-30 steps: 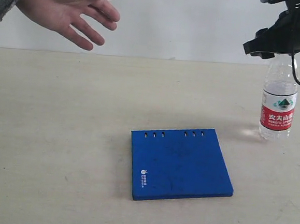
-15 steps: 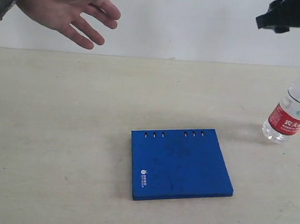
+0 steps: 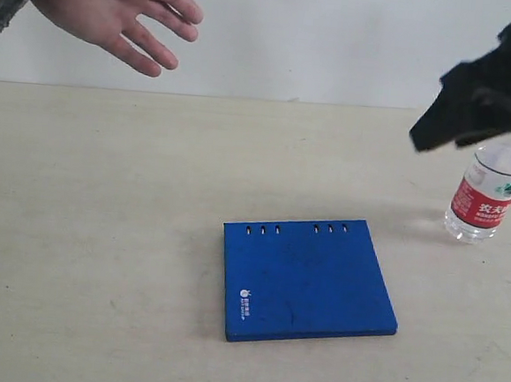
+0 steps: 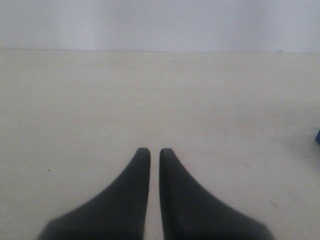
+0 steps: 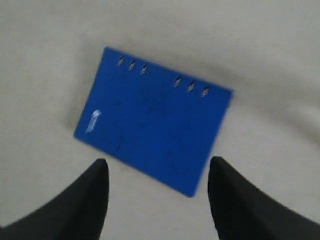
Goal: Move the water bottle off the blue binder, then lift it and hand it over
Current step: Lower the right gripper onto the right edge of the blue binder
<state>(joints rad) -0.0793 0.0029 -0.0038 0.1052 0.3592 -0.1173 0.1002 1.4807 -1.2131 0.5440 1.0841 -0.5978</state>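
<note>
1. Beige table (image 3: pixel 102 232) fills the scene, with a plain white wall (image 3: pixel 321 37) behind its far edge.
2. Blue binder (image 3: pixel 306 279) lies flat and closed near the middle, slots along its far edge. Nothing rests on it, so the first step is judged complete.
3. Person's hand (image 3: pixel 119 8) is held open above the far left, well apart from the bottle. It is probably the handover target.
4. Water bottle (image 3: pixel 483 198) stands on the table at the far right, well apart from the binder's right edge.
   - One second ago it stood upright with the right gripper at its neck.
   - Half a second ago it leaned hard to the right with the gripper raised clear.
   - Now it leans only slightly, and its cap is hidden behind the gripper.
   - Judgement: the hold was lost or released and the bottle may be rocking, so a fresh grasp is needed before the lift.
5. Right gripper (image 5: pixel 158 162) has its jaws about half open with nothing between them.
   - Its wrist camera looks onto the binder, not the bottle.
   - In the exterior view it is a motion-blurred dark shape in front of the bottle's top.
6. Left gripper (image 4: pixel 154 150) has its fingers drawn almost together, holding nothing, over bare table.
7. Clearance:
   - Open table lies between the bottle and the hand, and the flat binder is the only low obstacle on that path.
   - To the right the view ends just beside the bottle, so the margin there cannot be told.
</note>
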